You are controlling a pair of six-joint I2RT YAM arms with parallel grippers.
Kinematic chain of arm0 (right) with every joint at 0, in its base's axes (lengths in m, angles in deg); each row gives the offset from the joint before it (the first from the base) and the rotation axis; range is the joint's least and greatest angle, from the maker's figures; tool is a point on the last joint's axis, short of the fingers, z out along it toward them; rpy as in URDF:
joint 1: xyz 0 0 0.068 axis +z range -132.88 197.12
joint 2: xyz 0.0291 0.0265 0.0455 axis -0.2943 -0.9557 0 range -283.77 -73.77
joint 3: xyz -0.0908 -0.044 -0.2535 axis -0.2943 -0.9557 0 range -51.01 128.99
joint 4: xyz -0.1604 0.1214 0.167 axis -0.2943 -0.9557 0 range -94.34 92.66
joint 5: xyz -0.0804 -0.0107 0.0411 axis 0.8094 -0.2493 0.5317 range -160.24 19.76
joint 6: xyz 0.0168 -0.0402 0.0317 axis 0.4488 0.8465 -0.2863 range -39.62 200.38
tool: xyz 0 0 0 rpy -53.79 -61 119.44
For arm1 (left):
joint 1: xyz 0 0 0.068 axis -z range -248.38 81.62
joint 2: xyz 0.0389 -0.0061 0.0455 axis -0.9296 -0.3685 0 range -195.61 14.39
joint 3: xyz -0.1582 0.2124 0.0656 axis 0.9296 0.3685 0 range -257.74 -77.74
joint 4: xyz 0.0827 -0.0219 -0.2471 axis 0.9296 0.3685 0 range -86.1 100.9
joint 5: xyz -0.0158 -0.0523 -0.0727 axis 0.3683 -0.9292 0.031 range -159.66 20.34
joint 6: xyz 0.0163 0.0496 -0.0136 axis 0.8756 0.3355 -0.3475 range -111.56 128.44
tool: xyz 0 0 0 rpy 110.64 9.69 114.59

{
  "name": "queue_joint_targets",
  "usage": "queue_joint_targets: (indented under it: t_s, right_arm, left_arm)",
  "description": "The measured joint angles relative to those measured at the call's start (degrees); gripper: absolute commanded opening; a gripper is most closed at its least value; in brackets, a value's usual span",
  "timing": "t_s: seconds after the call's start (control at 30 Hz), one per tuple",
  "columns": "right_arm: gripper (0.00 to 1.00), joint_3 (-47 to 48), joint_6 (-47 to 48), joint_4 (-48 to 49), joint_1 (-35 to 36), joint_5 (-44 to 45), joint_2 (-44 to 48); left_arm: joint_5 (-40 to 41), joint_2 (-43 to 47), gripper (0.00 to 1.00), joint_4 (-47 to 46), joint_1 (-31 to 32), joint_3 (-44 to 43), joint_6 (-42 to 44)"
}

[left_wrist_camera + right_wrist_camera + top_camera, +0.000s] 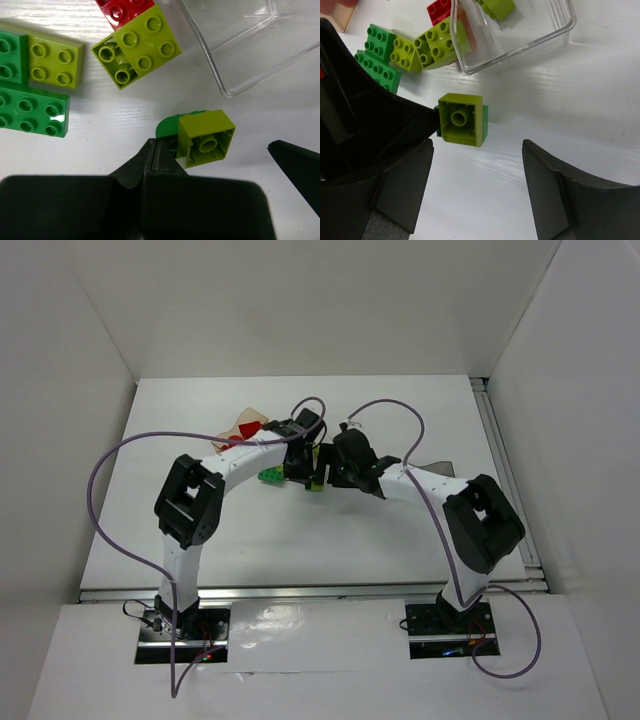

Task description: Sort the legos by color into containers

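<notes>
The left gripper (154,149) is seen clenched on a green piece joined to a yellow-green lego (461,119); the right gripper (476,162) is seen released.

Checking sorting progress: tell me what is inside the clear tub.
One yellow-green brick lies in the clear tub; the rest of its floor in view is bare. Its far end runs off the picture, so more could lie there unseen.
</notes>
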Motion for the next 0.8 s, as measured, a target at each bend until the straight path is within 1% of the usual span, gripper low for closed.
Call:
queue_joint_targets:
  t_s: [0.07,0.2,0.23,0.37,0.43,0.53,0.57,0.73,0.8]
  right_arm:
    - [0.79,-0.15,-0.13,0.72,0.00,-0.61,-0.39]
    - [0.72,-3.72,-0.63,6.03,-0.35,-4.48,-0.50]
    - [0.69,-4.96,-0.90,7.21,-0.59,-5.49,-0.50]
    - [0.68,-9.57,-1.73,11.89,-1.77,-10.29,-0.50]
    - [0.64,-10.95,-1.81,14.16,-2.36,-11.82,-0.35]
    - [0.64,-11.74,-1.84,16.02,-2.75,-13.05,0.50]
    - [0.65,-11.74,-1.81,16.46,-2.75,-13.20,0.96]
    - [0.66,-11.74,-1.40,16.87,-2.75,-13.03,3.65]
    - [0.70,-11.76,-1.38,16.85,-2.75,-12.68,5.01]
  left_arm:
    - [0.09,0.17,0.00,0.42,-0.09,0.00,0.15]
    - [-0.39,1.18,0.00,0.72,-0.17,0.00,0.20]
    - [-0.76,1.64,0.00,0.46,-0.17,0.00,0.26]
    - [-2.95,4.20,0.00,-0.33,-0.22,0.11,1.60]
    - [-3.82,5.09,0.00,-0.63,-0.24,0.11,2.95]
    - [-4.81,5.68,0.00,-1.25,-0.48,0.46,4.70]
    - [-4.98,5.70,0.00,-1.29,-0.59,0.61,5.07]
    - [-6.34,5.70,0.00,-1.46,-1.29,1.55,6.88]
    - [-6.73,5.70,0.00,-1.46,-1.68,2.19,7.65]
